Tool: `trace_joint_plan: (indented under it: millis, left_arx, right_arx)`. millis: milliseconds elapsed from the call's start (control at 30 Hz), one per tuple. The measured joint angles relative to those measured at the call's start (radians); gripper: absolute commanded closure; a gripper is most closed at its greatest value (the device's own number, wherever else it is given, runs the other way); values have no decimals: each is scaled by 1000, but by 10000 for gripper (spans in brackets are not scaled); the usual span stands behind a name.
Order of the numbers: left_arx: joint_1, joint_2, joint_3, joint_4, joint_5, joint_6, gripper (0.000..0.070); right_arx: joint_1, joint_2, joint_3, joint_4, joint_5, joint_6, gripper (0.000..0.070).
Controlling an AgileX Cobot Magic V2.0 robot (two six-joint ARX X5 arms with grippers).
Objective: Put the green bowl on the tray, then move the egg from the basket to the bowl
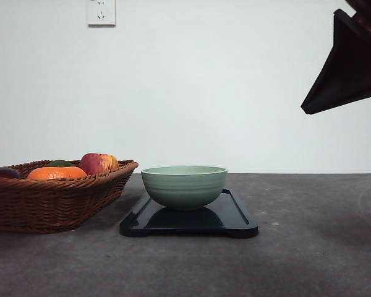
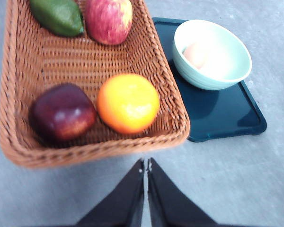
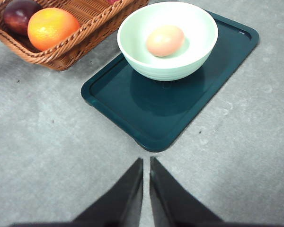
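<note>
green bowl [image 3: 167, 40] on tray [image 3: 170, 111], egg [image 3: 165, 40] inside; basket [image 2: 85, 80] beside tray; left hand [image 2: 146, 166], right hand [image 3: 146, 163] closed, empty

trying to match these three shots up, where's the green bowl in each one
Front view: green bowl low at centre, on the tray.
Left wrist view: upper right, beside the basket.
Right wrist view: top centre, egg inside.
Shared landmark: the dark tray beneath it.

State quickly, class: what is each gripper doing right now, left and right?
Left gripper: closed, holding nothing, above the table in front of the brown woven wicker basket.
Right gripper: closed, holding nothing.
</note>
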Motion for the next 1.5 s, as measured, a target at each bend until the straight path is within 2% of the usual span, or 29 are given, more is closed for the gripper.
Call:
trace_joint_plan:
  millis: [133, 300, 400, 633, 733, 1500]
  left_arx:
    - [98, -65, -85, 163, 14, 65, 700]
    - [229, -191, -271, 413, 85, 154, 700]
    - [294, -277, -369, 475, 85, 173, 700]
    - [394, -435, -519, 483, 83, 182, 700]
    - [403, -495, -518, 457, 83, 185, 700]
    - [422, -499, -518, 452, 81, 207, 700]
  right_arx:
    - [0, 0, 0, 0, 0, 0, 684]
    - [0, 0, 0, 0, 0, 0, 684]
    - [0, 0, 0, 0, 0, 0, 684]
    - [0, 0, 0, 0, 0, 0, 684]
    - [0, 0, 0, 0, 0, 0, 684]
    - [0, -1, 0, 2, 0, 0, 684]
